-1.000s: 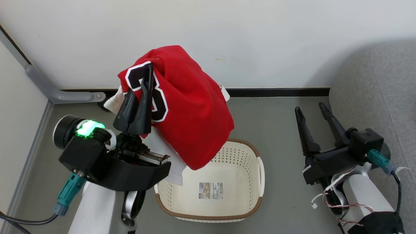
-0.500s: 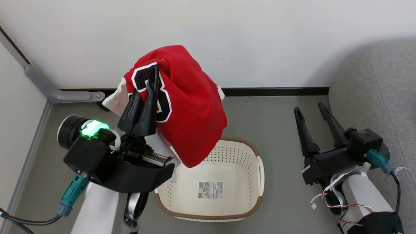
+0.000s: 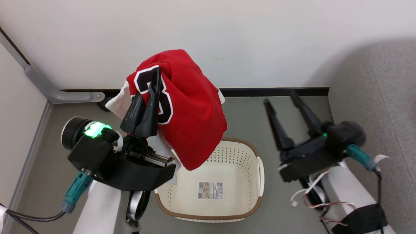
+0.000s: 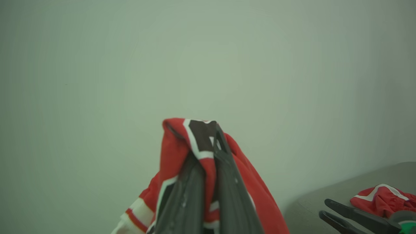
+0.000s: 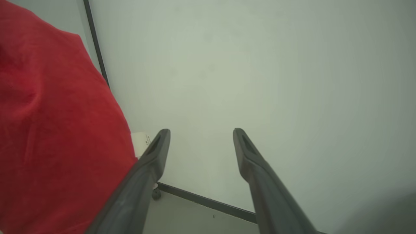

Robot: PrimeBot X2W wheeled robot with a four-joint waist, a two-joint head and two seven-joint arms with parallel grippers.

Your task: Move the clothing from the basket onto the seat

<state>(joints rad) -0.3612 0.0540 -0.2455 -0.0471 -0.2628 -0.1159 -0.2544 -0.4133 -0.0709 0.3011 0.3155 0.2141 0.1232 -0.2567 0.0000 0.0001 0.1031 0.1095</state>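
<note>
Your right gripper (image 3: 280, 98) has swung in from beside the seat (image 3: 383, 97) toward the basket (image 3: 260, 182), its arm blurred with motion. Your left gripper (image 3: 152, 84) has edged slightly to the right with its load. The left fingers are pinched tight on a red garment (image 3: 191, 107), gripping it at the black-and-white numeral. The cloth drapes from them in a bundle that hangs above the basket's far left corner, in front of the white wall (image 3: 260, 39). A white-trimmed edge trails out beside the fingers. The right gripper's two dark fingers are spread wide with nothing between them, pointing toward the dark skirting (image 3: 276, 92). The basket stands on the grey floor (image 3: 250, 117) between your two arms, with its label sticker (image 3: 211, 190) showing on its bottom. In the left wrist view, a second red garment (image 4: 380, 196) lies crumpled on the grey seat, just beyond the right gripper's fingers.
</note>
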